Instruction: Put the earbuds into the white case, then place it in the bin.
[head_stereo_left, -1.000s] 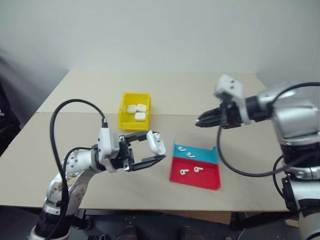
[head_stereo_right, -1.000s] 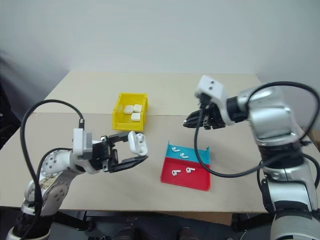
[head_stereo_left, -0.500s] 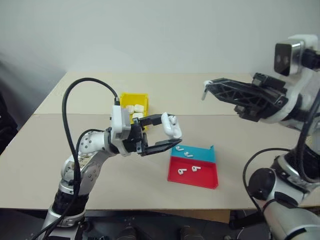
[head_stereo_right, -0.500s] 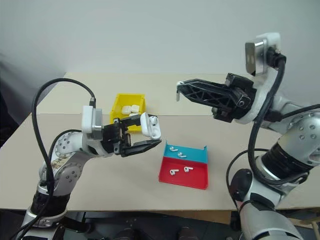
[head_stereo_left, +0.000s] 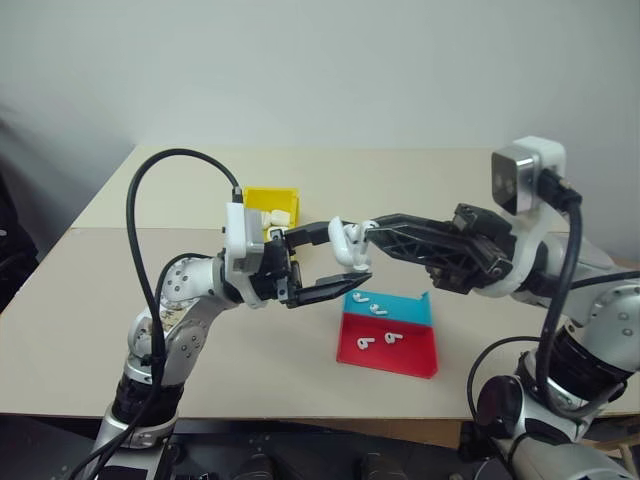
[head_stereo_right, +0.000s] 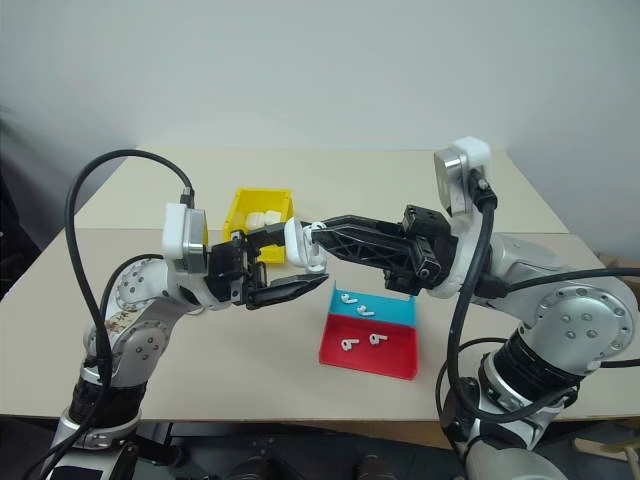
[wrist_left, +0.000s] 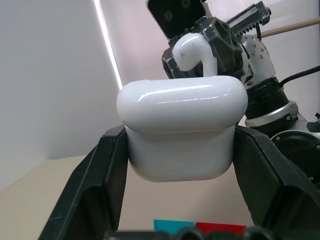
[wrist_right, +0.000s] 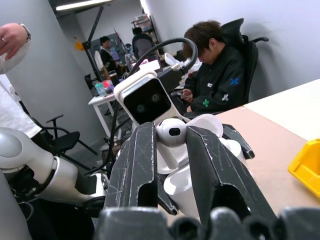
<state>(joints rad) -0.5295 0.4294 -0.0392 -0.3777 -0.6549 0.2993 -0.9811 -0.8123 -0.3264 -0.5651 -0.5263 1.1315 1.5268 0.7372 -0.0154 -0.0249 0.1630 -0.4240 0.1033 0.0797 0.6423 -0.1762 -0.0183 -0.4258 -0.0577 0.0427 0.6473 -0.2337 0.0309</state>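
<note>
My left gripper (head_stereo_left: 345, 258) is shut on the white case (head_stereo_left: 347, 245), holding it in the air between the bin and the tray with its lid hinged open. From the right, my right gripper (head_stereo_left: 371, 228) reaches in, shut on one of the earbuds (wrist_right: 171, 131), whose stem points into the open case (wrist_right: 186, 186). In the left wrist view the earbud (wrist_left: 193, 50) shows just above the case (wrist_left: 182, 131). The yellow bin (head_stereo_right: 240, 214) stands behind on the table with white cases (head_stereo_right: 262, 219) inside.
A flat red and blue tray (head_stereo_left: 418, 356) lies on the table below the grippers, with earbuds (head_stereo_left: 362, 297) on the blue half and more (head_stereo_left: 368, 344) on the red half. In the right wrist view a seated person (wrist_right: 215, 75) and another person's hand (wrist_right: 11, 39) show.
My right gripper has swung in from the right and come up to the case with the earbud. My left gripper has lifted the case a little and moved it right.
</note>
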